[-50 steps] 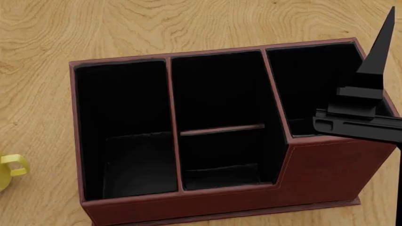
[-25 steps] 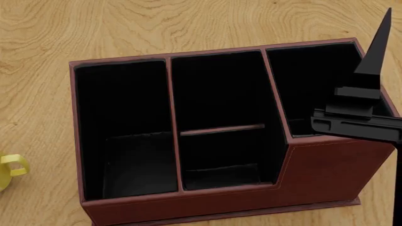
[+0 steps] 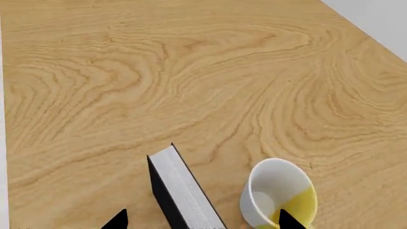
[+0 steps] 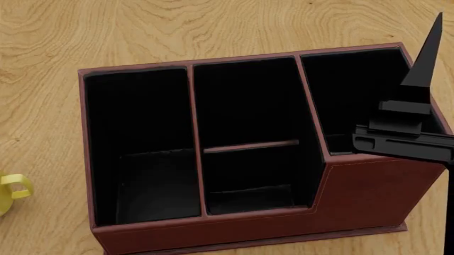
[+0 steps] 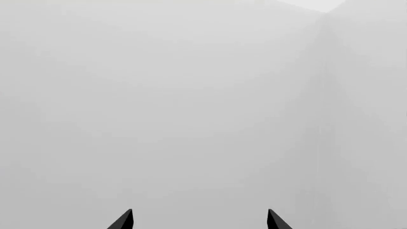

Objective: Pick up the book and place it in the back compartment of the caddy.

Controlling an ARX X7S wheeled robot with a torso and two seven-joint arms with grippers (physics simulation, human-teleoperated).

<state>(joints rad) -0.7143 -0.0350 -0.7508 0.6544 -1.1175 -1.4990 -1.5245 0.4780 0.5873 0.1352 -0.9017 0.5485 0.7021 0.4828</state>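
Book (image 3: 181, 191) stands on edge between the spread, empty left claw's (image 3: 198, 220) tips, spine running away; right claw (image 5: 198, 220) spread, idle.

Light wood-grain table (image 4: 212, 26) w/ caddy (image 4: 369, 196), book (image 3: 181, 191) upright beside yellow-white mug (image 3: 277, 193).

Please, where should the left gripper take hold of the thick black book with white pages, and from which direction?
Probably across the two flat covers of the thick black book, descending from above. It stands on edge on the wooden table, white pages uppermost, between the open left gripper fingertips. Mind the yellow-and-white mug lying close beside one cover.
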